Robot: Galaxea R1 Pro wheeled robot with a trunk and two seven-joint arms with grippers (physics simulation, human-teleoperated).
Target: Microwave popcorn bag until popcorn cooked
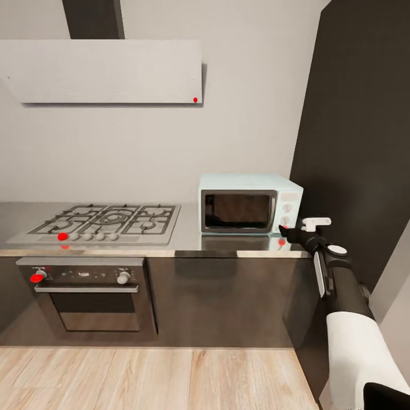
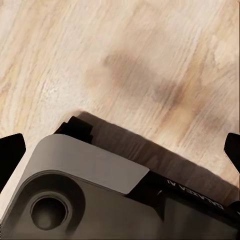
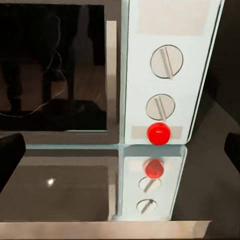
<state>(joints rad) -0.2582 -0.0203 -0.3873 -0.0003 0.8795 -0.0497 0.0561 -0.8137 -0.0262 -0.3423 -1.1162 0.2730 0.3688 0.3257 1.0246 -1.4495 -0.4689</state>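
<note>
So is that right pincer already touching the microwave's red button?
Apart. In the right wrist view the red button sits ahead of the pincer's dark fingertips, with shiny countertop between. The head view shows the right pincer just short of the microwave.

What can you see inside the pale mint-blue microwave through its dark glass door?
The pale mint-blue microwave has its dark glass door shut. The glass shows only dim reflections, so nothing inside can be made out; whether anything sits in the cavity cannot be told.

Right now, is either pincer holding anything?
No. The right pincer is open and empty, pointing at the microwave. The left pincer hangs open over the floor.
</note>
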